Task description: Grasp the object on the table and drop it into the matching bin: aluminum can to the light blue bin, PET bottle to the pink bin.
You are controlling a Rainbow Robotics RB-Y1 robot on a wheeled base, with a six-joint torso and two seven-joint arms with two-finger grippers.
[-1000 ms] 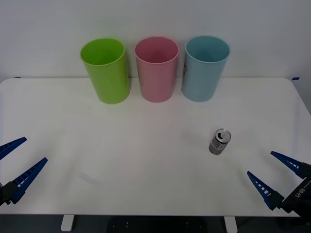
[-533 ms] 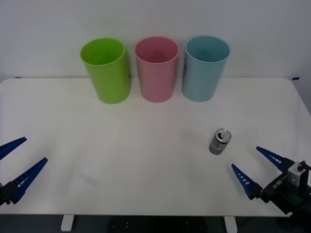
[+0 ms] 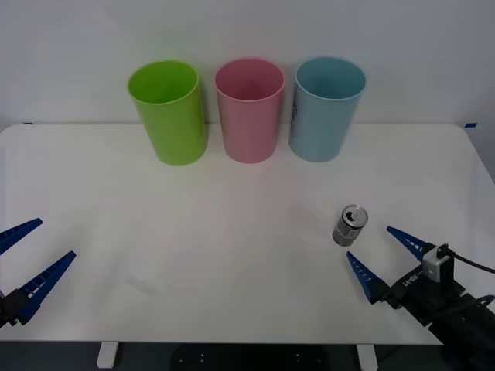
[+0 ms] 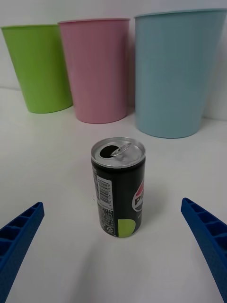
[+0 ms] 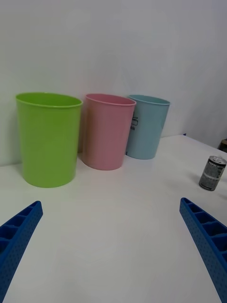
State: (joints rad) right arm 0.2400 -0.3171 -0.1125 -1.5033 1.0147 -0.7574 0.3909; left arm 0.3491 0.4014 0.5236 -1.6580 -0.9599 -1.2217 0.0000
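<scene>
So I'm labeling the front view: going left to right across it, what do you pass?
Left claw → lime green bin → pink bin → light blue bin → aluminum can → right claw.

A: From where is the table (image 3: 232,232) viewed?
B: From above, facing forward and down.
A: And the wrist views?
B: Low, level; the right is nearest the can (image 4: 118,187). The three bins are shared.

Before me I counted three bins, one lime green bin (image 3: 169,110), one pink bin (image 3: 249,109), one light blue bin (image 3: 326,107), and one can (image 3: 349,225).
</scene>
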